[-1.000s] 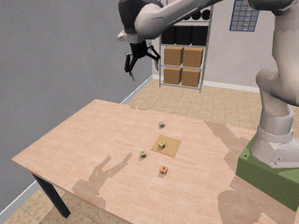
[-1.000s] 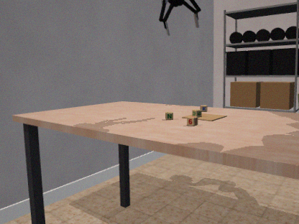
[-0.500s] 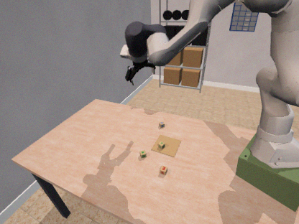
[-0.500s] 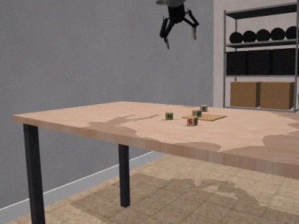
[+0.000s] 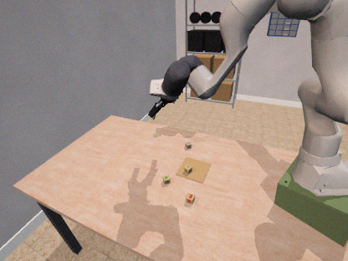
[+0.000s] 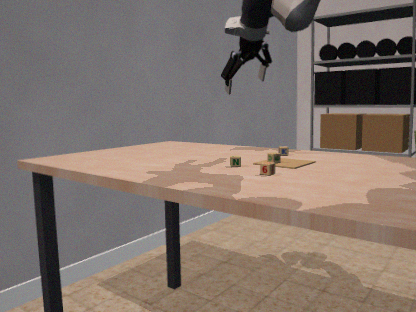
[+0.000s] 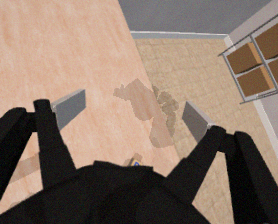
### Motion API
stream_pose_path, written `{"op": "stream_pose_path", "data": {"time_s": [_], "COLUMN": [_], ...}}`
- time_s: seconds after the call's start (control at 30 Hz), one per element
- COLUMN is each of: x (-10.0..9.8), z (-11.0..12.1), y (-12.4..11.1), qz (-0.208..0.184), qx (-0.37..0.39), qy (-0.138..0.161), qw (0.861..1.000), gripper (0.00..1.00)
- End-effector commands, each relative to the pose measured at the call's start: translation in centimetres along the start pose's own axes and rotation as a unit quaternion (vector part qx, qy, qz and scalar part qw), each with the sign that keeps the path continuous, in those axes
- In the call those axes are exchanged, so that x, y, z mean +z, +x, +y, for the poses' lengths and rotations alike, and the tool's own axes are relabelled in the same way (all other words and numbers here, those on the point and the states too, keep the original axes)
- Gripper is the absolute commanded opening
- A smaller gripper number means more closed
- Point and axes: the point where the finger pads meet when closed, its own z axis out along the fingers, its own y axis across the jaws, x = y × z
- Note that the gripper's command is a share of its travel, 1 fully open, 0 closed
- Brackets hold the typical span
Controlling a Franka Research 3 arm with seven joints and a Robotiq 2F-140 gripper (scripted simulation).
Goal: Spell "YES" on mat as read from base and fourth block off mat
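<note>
Gripper (image 6: 244, 77): spread fully wide, empty, high above the table's (image 5: 84, 166) far edge.
Blocks: green N block (image 6: 235, 162) and red block (image 6: 267, 168) off the mat (image 5: 200, 173); one block (image 5: 188, 170) on it; blue-lettered block (image 5: 188, 145) beyond.
Exterior view only: letter N readable.
Wrist view only: both pads (image 7: 68, 107) seen bare.

Block letters too small to read from top, one block (image 7: 134, 162) mostly hidden in wrist view

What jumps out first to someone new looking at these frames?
The big pale arm arching in from its green base, its open gripper hanging empty high above the table. Below it lie four small letter blocks: one on the tan mat, three off it.
</note>
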Motion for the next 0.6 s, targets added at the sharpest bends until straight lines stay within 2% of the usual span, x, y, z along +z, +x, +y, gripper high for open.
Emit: {"op": "stream_pose_path", "data": {"time_s": [0.0,0.23,0.43,0.5,0.57], "x": [-0.2,-0.6,-1.6,-1.6,-2.6], "z": [-3.8,-6.7,-8.3,-8.3,-8.8], "y": [-3.2,-10.2,-16.7,-16.7,-20.7], "qz": [0.005,-0.019,-0.053,-0.053,-0.078], "qx": [0.018,-0.031,-0.067,-0.067,-0.087], "qy": [0.067,0.132,0.182,0.182,0.21], "qw": [0.998,0.991,0.98,0.98,0.971], "gripper": [1.0,1.0,1.0,1.0,1.0]}}
